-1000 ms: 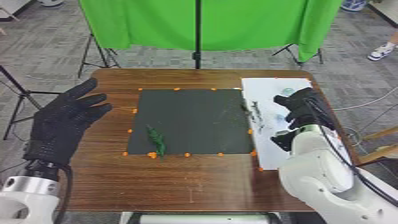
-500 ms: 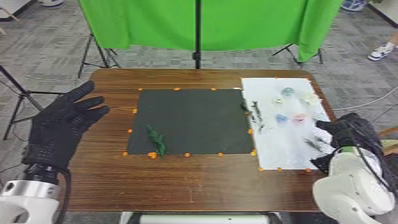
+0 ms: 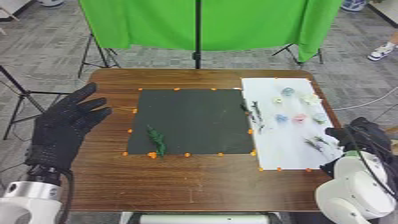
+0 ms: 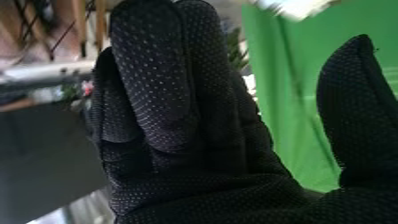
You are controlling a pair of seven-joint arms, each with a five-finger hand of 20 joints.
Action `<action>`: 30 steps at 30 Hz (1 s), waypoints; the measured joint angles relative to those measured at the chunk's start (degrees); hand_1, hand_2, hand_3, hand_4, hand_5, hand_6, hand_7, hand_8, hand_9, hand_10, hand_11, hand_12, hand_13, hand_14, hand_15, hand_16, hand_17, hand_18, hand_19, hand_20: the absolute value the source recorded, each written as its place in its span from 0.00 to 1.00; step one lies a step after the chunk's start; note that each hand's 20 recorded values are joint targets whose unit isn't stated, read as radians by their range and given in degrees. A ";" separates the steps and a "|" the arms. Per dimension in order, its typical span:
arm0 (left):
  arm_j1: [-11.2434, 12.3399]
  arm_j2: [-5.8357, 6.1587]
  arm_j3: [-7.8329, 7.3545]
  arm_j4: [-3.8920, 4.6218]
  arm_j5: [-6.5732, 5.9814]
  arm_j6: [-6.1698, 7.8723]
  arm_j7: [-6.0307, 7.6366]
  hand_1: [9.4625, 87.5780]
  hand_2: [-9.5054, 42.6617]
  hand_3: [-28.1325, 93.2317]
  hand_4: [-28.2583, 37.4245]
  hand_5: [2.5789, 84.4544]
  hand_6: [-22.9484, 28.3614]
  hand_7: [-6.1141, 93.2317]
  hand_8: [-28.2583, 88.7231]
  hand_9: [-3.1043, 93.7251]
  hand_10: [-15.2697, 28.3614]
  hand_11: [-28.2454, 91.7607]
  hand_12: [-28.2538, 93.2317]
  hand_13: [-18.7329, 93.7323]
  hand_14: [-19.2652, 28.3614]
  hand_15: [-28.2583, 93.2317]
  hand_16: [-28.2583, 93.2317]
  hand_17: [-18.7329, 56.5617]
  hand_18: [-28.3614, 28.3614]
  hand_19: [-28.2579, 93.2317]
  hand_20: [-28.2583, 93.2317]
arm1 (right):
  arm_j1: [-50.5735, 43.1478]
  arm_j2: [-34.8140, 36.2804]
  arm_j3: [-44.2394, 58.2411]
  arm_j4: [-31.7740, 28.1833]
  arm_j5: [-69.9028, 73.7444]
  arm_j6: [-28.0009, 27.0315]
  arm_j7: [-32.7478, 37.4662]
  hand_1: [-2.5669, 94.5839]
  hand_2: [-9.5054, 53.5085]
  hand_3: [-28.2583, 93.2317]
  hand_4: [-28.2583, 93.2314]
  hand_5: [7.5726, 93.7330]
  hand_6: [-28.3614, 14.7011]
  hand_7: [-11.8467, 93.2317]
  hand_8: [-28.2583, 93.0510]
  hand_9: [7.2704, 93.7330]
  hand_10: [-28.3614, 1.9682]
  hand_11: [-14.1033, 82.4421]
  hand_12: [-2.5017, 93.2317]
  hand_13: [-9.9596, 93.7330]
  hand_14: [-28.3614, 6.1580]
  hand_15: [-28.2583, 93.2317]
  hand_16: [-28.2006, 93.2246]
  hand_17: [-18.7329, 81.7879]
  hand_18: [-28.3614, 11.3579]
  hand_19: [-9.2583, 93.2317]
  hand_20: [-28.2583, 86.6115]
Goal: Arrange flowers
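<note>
your right hand [image 3: 360, 136], fingers straight, thumb apart and nothing in its grasp, is at the table's [image 3: 178, 187] right edge, where it and its arm block your view of the white sheet's [image 3: 280, 142] near right corner. the sheet bears pale flowers [image 3: 299, 118] and thin stems [image 3: 257, 112]; a green sprig [image 3: 156, 140] lies on the dark mat [image 3: 191, 107], and your left hand [image 3: 62, 122] is open and empty off to the left, with a green cloth [image 3: 142, 25] beyond the table.

Flowers [image 3: 299, 118] too small for detail
</note>
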 measured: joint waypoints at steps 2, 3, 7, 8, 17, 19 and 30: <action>0.15 -0.09 -0.01 -0.02 0.00 0.00 0.00 0.17 0.33 0.87 0.07 0.42 0.64 0.23 0.15 0.39 0.86 0.49 0.33 0.40 1.00 0.72 0.13 0.12 0.95 0.69 0.35 | -1.78 0.08 1.55 -0.19 0.10 -0.39 0.33 0.34 0.08 0.78 0.04 0.49 0.48 0.18 0.16 0.90 0.39 0.38 0.20 0.91 0.52 0.66 0.37 0.63 0.08 1.00 0.27; 0.17 -0.12 -0.01 -0.02 0.00 0.00 -0.01 0.17 0.33 0.87 0.07 0.42 0.64 0.23 0.15 0.39 0.86 0.49 0.33 0.40 1.00 0.72 0.13 0.12 0.95 0.69 0.35 | -2.58 0.08 2.12 -0.27 0.38 -0.86 0.45 0.34 0.08 0.78 0.04 0.49 0.48 0.18 0.16 0.90 0.38 0.38 0.20 0.91 0.52 0.66 0.37 0.63 0.08 1.00 0.27; 0.17 -0.22 -0.01 -0.02 0.00 0.00 -0.01 0.17 0.33 0.87 0.07 0.42 0.64 0.23 0.15 0.39 0.86 0.49 0.33 0.40 1.00 0.72 0.13 0.12 0.95 0.69 0.35 | -4.84 0.06 3.38 -0.39 2.91 -4.33 0.74 0.35 0.07 0.78 0.04 0.49 0.48 0.18 0.16 0.90 0.38 0.38 0.20 0.91 0.51 0.66 0.37 0.63 0.08 1.00 0.27; 0.17 -0.25 -0.01 -0.02 0.00 0.01 -0.02 0.17 0.33 0.87 0.08 0.42 0.64 0.23 0.15 0.39 0.86 0.49 0.33 0.40 1.00 0.72 0.13 0.12 0.95 0.69 0.35 | -5.17 0.04 3.45 -0.35 3.60 -5.00 0.76 0.35 0.07 0.78 0.05 0.49 0.48 0.18 0.16 0.89 0.38 0.38 0.20 0.91 0.51 0.67 0.37 0.63 0.08 1.00 0.27; 0.05 -0.42 0.08 -0.02 0.00 0.00 -0.15 0.17 0.33 0.87 0.08 0.42 0.64 0.23 0.15 0.39 0.86 0.49 0.33 0.40 1.00 0.72 0.13 0.12 0.95 0.69 0.35 | -4.62 -0.34 1.88 2.70 6.04 -5.58 0.81 0.35 0.07 0.78 0.05 0.49 0.48 0.18 0.16 0.88 0.38 0.38 0.20 0.90 0.51 0.67 0.37 0.62 0.08 1.00 0.26; -0.02 -0.44 0.12 -0.02 0.00 0.00 -0.18 0.17 0.33 0.87 0.08 0.42 0.64 0.23 0.15 0.39 0.86 0.49 0.33 0.40 1.00 0.72 0.13 0.12 0.94 0.69 0.35 | -4.13 -0.34 1.42 3.40 6.29 -5.73 0.89 0.35 0.07 0.78 0.05 0.49 0.49 0.18 0.16 0.88 0.38 0.38 0.20 0.90 0.51 0.67 0.37 0.62 0.09 1.00 0.25; -0.71 -0.68 0.45 0.03 -0.03 -0.03 -0.76 0.17 0.33 0.87 0.08 0.42 0.64 0.23 0.15 0.39 0.86 0.49 0.33 0.40 1.00 0.72 0.13 0.12 0.95 0.69 0.35 | 0.34 0.60 -4.03 6.37 8.58 -6.53 0.84 0.40 0.03 0.79 0.04 0.60 0.57 0.22 0.15 0.87 0.43 0.40 0.20 0.88 0.52 0.67 0.37 0.61 0.12 1.00 0.22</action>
